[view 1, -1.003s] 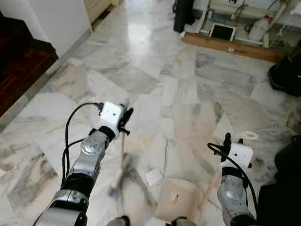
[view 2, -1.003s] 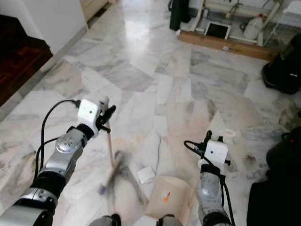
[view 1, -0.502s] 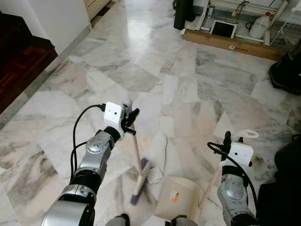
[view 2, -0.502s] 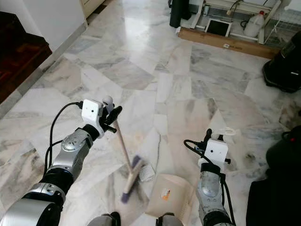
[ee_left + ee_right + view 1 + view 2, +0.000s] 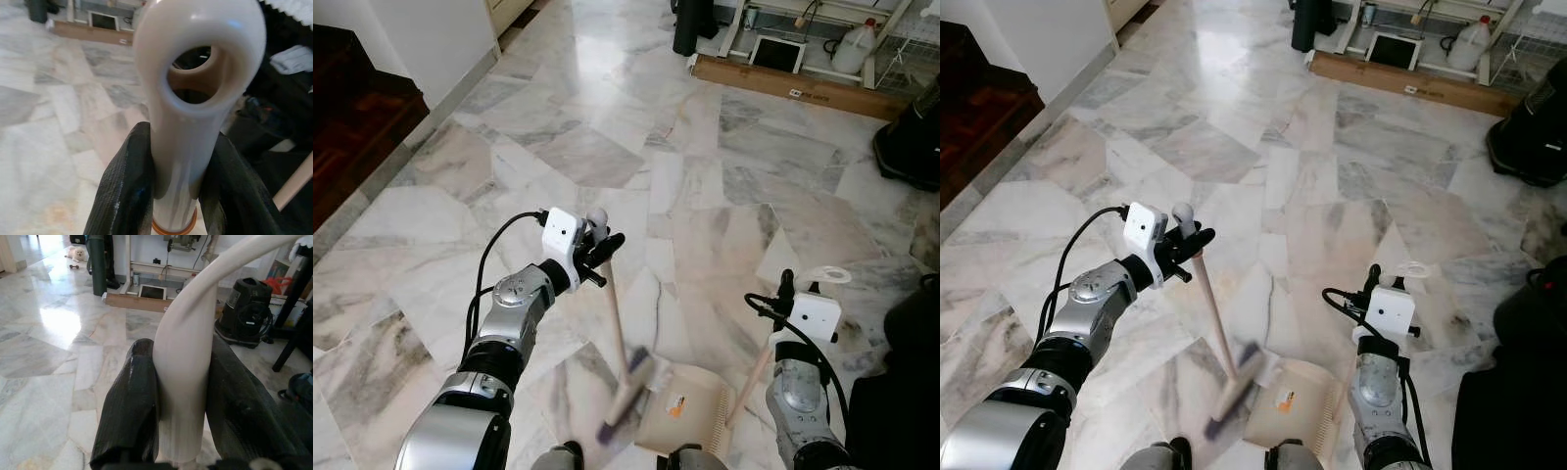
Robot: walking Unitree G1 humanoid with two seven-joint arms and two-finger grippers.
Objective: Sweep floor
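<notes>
- Left eye view gives you the plainest read: the left gripper (image 5: 598, 253) is clamped on the top of the broom (image 5: 618, 338), whose wooden stick slants down to a blurred brush head (image 5: 628, 390) resting right at the mouth of the dustpan (image 5: 687, 423).
- You can confirm that grip in the left wrist view, where both black fingers (image 5: 124, 188) press against the broom's white looped handle end (image 5: 193, 83), with no gap showing.
- Your right gripper (image 5: 786, 294) is closed likewise around the dustpan handle (image 5: 188, 362); the right wrist view shows its fingers (image 5: 132, 401) tight on either side of the white grip. The pan itself lies flat on the marble floor (image 5: 607, 147), just ahead of the robot's feet and a little to the right.
- Progress, as a judgement: you look to be mid-stroke, at the moment of pushing debris into the pan. A small pale scrap (image 5: 656, 370) seems to sit at the pan's lip beside the brush, though blur makes it hard to be sure.
- What remains, most likely: get that scrap fully inside, then check the surrounding tiles, which show no other obvious litter.
- Count: one broom, one dustpan, one apparent scrap, two grippers, both occupied.
- Farther off stand a black vacuum cleaner (image 5: 1528, 127) and a white jug (image 5: 854, 49), well apart from the work.
</notes>
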